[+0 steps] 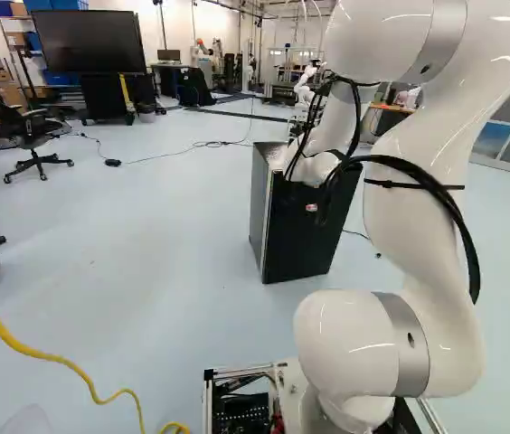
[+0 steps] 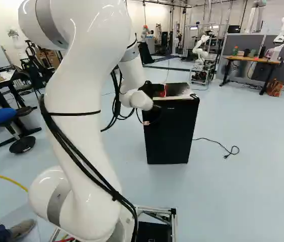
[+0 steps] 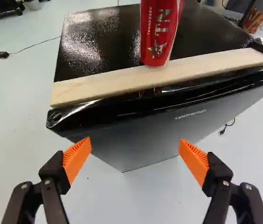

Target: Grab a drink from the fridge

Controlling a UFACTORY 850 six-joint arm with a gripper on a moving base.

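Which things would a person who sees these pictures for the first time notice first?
Probably the bright red can, standing on top of the small black fridge by a pale wooden strip. Next, the orange-padded black fingers, open in front of the fridge. In both base views, the big glossy white arm rises close to the cameras.

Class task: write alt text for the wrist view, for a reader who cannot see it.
A red metal drink can stands on top of a glossy black fridge, at the pale wooden strip along its near edge. Nearer, a black two-fingered pincer with orange pads is open, holding nothing.
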